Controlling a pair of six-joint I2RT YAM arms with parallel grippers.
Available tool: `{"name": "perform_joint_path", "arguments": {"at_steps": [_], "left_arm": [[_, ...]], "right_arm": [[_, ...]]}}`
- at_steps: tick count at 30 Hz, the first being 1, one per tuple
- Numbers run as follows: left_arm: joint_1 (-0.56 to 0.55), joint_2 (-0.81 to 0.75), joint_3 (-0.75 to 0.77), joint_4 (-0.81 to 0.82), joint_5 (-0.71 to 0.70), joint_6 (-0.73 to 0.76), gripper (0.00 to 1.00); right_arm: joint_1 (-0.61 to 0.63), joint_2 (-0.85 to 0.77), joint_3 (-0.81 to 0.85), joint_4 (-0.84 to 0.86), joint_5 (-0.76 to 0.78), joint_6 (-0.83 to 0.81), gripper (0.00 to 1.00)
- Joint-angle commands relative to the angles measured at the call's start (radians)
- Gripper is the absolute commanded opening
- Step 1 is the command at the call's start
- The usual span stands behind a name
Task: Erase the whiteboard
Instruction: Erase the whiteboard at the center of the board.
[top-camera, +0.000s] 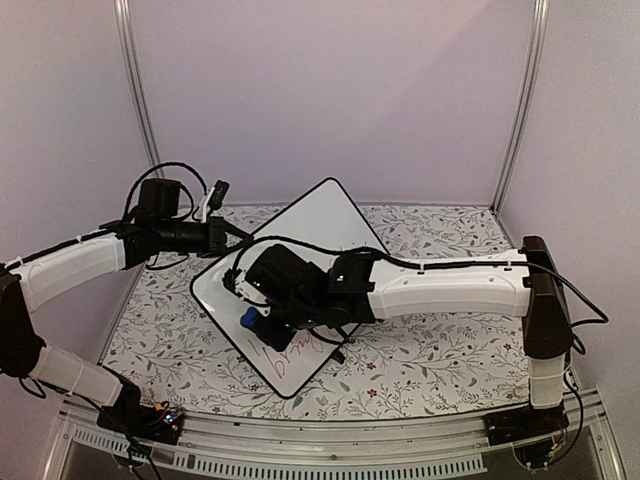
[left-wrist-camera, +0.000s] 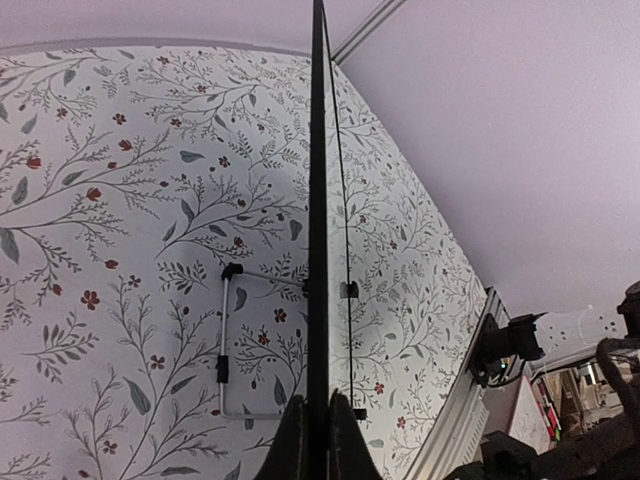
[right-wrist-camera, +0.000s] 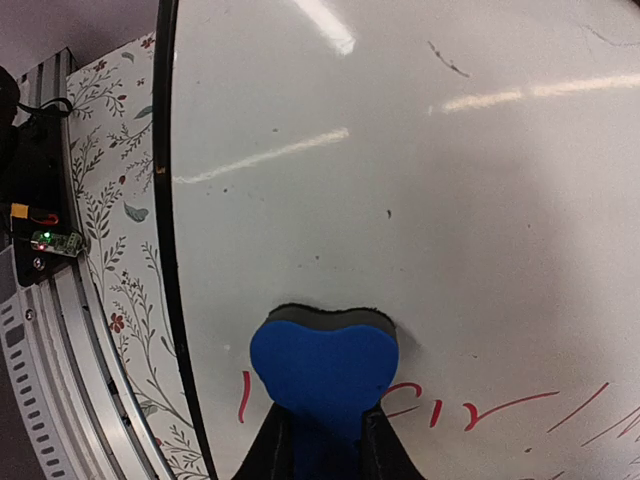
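Observation:
The whiteboard (top-camera: 320, 225) lies tilted like a diamond on the floral table, white with a thin black rim. Red handwriting (top-camera: 300, 345) runs across its near part. My right gripper (top-camera: 262, 322) is shut on a blue eraser (top-camera: 248, 318) and presses its dark felt face on the board. In the right wrist view the eraser (right-wrist-camera: 325, 365) sits just above the red letters (right-wrist-camera: 470, 410), close to the board's rim (right-wrist-camera: 165, 200). My left gripper (top-camera: 228, 236) is shut on the board's far left rim. In the left wrist view the rim (left-wrist-camera: 318, 200) shows edge-on between the fingers (left-wrist-camera: 292, 445).
A floral cloth (top-camera: 440, 350) covers the table. A metal rail (top-camera: 330, 440) runs along the near edge, with the arm bases at both ends. White walls and corner posts (top-camera: 135, 90) close in the back. The board's wire stand (left-wrist-camera: 228, 340) shows beneath it.

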Motion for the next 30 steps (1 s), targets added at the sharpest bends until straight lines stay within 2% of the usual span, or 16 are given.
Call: {"name": "perform_joint_path", "arguments": {"at_steps": [1,19,30], "left_arm": [[-0.014,0.002,0.011,0.008,0.013,0.020,0.00],[-0.015,0.005,0.012,0.009,0.013,0.019,0.00],[-0.016,0.006,0.011,0.010,0.010,0.019,0.00]], "right_arm": [[0.005,0.009,-0.051,-0.052,-0.025,0.019,0.04],[0.012,-0.034,-0.041,-0.087,0.018,-0.012,0.04],[0.018,-0.029,0.058,-0.007,0.123,-0.068,0.04]]}}
